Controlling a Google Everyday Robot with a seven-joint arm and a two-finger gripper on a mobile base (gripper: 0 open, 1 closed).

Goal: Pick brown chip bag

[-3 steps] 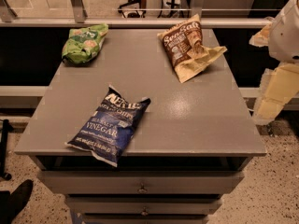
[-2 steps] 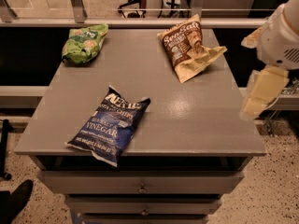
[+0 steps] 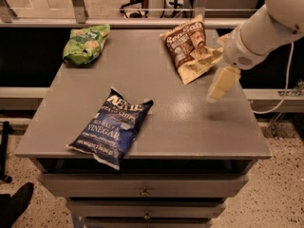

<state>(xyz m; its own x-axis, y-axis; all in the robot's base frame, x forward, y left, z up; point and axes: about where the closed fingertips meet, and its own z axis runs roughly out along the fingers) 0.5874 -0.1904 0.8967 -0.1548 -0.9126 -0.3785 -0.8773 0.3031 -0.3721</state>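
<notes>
ITEM: brown chip bag (image 3: 189, 47) | LOOK: crinkled, dark brown front, white "Sea Salt" lettering, tan-yellow edges | POSE: lying flat, front up, skewed, top end farthest from camera | PLACE: just left of and beyond the gripper (image 3: 218, 85), which hangs near the bag's lower right corner

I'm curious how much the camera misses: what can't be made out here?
Camera view:
- brown chip bag: right corner hidden behind the arm.
- arm: cut off at the top-right edge; its hand hangs over the table's right side.
- green bag: print too small to read.
- lowest drawer: cut by bottom edge.
</notes>
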